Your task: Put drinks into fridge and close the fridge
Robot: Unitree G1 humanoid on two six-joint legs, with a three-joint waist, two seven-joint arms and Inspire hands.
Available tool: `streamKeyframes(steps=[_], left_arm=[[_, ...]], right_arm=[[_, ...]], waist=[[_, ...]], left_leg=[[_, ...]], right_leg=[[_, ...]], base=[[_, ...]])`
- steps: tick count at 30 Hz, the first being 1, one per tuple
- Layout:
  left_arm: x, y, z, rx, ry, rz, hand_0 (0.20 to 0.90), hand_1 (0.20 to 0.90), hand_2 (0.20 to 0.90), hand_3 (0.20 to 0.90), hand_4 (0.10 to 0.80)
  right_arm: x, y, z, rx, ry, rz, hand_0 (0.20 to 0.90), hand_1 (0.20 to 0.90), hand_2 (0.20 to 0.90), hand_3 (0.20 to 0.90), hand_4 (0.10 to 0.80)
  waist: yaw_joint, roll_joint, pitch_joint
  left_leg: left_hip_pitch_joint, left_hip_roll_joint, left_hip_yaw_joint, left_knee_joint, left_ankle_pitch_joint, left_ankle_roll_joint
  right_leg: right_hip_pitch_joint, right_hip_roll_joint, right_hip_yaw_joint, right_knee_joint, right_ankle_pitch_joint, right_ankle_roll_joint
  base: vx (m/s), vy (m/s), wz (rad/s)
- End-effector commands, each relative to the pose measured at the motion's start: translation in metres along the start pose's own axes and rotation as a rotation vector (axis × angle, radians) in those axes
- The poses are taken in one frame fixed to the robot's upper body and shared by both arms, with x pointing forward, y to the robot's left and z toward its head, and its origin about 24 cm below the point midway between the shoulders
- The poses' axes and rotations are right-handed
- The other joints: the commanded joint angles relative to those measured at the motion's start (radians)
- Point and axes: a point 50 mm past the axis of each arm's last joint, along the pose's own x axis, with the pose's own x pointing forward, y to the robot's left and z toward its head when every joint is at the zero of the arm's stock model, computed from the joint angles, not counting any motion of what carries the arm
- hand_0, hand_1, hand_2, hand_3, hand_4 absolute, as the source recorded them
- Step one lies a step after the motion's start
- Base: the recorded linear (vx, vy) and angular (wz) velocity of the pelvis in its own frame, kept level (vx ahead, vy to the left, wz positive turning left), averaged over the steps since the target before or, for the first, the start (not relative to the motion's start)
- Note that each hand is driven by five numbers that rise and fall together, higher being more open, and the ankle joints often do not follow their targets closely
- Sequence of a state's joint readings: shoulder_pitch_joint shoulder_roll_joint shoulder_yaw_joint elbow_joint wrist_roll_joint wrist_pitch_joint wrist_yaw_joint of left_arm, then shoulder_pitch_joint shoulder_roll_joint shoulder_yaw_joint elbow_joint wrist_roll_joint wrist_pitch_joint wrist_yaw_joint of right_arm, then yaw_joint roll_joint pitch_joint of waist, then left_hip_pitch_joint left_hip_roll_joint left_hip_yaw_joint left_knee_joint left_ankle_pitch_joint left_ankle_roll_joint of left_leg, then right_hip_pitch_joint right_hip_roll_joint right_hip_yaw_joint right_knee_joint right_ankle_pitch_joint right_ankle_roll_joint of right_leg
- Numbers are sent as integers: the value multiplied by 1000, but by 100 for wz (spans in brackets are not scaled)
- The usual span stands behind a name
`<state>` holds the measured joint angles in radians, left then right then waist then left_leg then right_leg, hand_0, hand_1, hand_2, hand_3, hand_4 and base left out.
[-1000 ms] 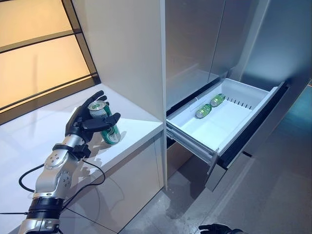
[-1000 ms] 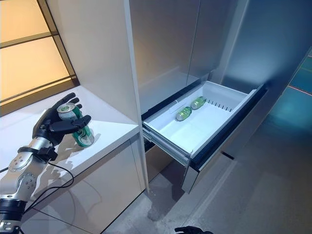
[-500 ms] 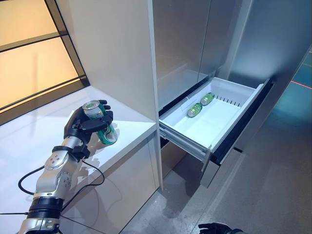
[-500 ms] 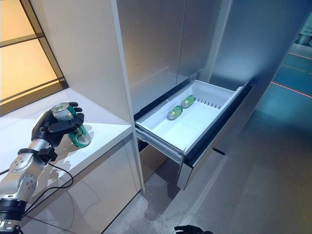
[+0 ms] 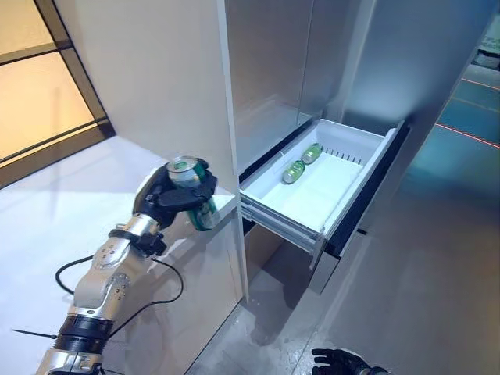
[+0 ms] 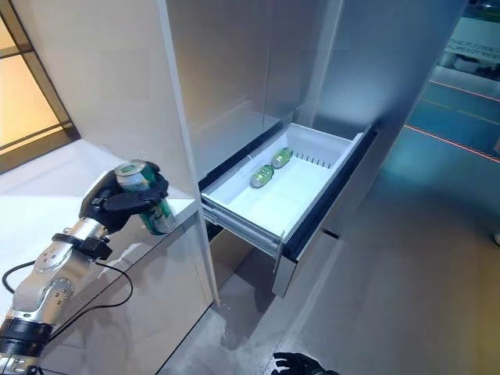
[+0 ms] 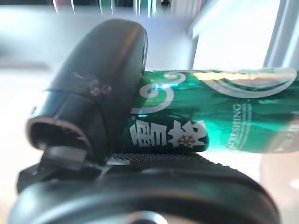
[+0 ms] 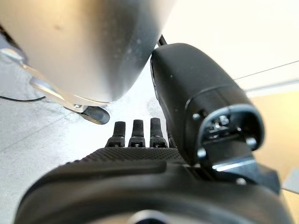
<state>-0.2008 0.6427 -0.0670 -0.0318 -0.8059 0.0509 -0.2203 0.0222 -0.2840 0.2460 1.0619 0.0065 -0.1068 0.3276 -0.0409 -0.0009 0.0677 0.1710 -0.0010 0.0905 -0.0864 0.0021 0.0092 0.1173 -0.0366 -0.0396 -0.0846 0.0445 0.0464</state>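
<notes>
The left hand grips a green can, fingers and thumb curled round it, above the near right corner of the white counter. To the right, well apart, the fridge drawer stands pulled out with two cans lying at its far end. The right hand hangs low by the floor, fingers straight, holding nothing. I judge two drinks stowed; the carried one remains, then closing.

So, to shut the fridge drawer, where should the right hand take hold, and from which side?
Probably at the drawer's dark front panel, reached from the open floor side. The drawer sticks far out with two cans inside, and that front is broad and flat. The right hand hangs low.
</notes>
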Motion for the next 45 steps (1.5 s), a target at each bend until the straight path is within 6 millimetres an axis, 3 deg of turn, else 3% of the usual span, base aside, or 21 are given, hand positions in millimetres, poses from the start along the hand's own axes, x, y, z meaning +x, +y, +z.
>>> streamKeyframes(steps=[1,4,8,12,13,20,25,45], left_arm=[[27,-43,111,-11,-581,-300,300,300,300,200,100],[28,-52,104,-42,-565,-383,300,300,300,200,100],[24,-60,95,-42,-547,-472,300,300,300,200,100],[16,-62,83,-26,-534,-522,300,300,300,200,100],[12,-62,78,-23,-527,-536,300,300,300,200,100],[6,-66,59,-31,-479,-568,300,300,300,200,100],[7,-74,52,-43,-449,-600,300,300,300,200,100],[17,-101,37,-53,-360,-719,300,300,300,200,100]], right_arm=[[-4,-12,56,-42,-261,-1,900,900,900,900,800],[-11,4,93,-69,-413,59,900,900,900,900,800],[-30,21,127,-91,-596,172,900,900,900,900,800],[-57,26,162,-76,-761,295,900,900,900,900,800],[-71,26,178,-72,-835,349,900,900,900,900,800],[-121,31,231,-136,-1073,497,900,900,900,900,800],[-136,37,249,-138,-1129,573,900,900,900,900,800],[-150,54,274,-220,-1170,656,900,900,900,900,800]], waist=[[-26,36,-37],[-45,36,-35],[-62,38,-35],[-70,40,-32],[-71,41,-31],[-62,42,-32],[-56,40,-33],[-47,30,-32]], left_leg=[[5,-45,-11,40,-107,29],[5,-45,-9,39,-104,29],[6,-45,-8,37,-100,29],[7,-43,-7,35,-94,29],[7,-43,-8,33,-90,29],[3,-41,-6,32,-82,32],[-1,-41,-6,31,-79,34],[-7,-42,-13,30,-73,30]], right_leg=[[-15,55,15,123,-152,17],[-20,55,18,123,-149,19],[-21,54,22,120,-144,22],[-22,56,28,119,-140,24],[-23,57,31,118,-138,23],[-27,57,38,114,-129,24],[-29,56,37,112,-125,23],[-23,52,17,96,-112,19]], base=[[-28,-24,-11],[-33,-18,-19],[-27,-16,-10],[-21,-9,-8],[0,0,0],[-9,0,0],[-16,-4,-3],[-8,-7,-2]])
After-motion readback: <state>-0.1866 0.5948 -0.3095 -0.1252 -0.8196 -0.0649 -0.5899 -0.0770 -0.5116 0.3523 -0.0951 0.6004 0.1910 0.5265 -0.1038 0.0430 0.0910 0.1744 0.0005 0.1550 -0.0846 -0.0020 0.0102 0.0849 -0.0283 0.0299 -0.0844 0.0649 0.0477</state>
